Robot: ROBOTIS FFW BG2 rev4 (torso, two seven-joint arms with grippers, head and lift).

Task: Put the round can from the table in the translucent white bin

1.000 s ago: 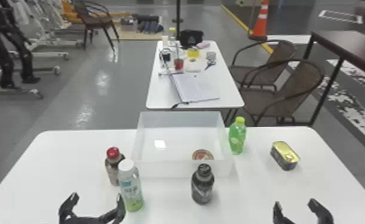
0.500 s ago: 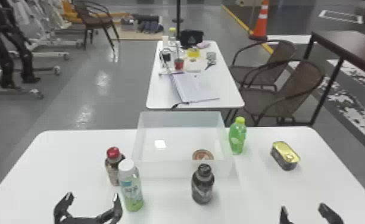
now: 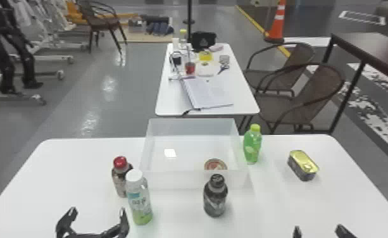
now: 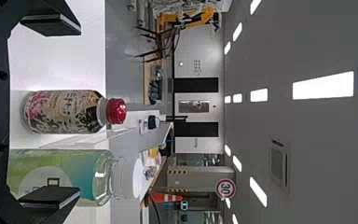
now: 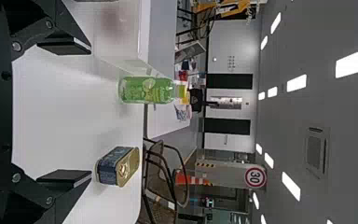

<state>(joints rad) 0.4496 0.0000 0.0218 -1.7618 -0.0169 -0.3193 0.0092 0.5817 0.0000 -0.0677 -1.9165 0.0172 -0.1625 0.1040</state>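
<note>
The round can (image 3: 215, 164) lies inside the translucent white bin (image 3: 191, 181), by its front wall toward the right. My left gripper (image 3: 97, 211) is low at the left in the head view, just left of the white-capped bottle. At the bottom edge on the right, my right gripper (image 3: 318, 228) is well in front of the oval tin. From the left wrist, that gripper (image 4: 79, 111) stands open, with a red-capped bottle beyond its spread fingers. In the right wrist view the right gripper (image 5: 91, 112) is also open, holding nothing.
A dark bottle (image 3: 215, 196) stands before the bin, a green bottle (image 3: 252, 145) at its right side. The white-capped bottle (image 3: 139, 199) and red-capped bottle (image 3: 121, 177) are front left. The oval tin (image 3: 303, 166) sits farther right.
The right gripper has drawn back toward the bottom edge of the head view. The left gripper has shifted slightly left. Both stay open, and the can, bin and bottles have kept their places.
</note>
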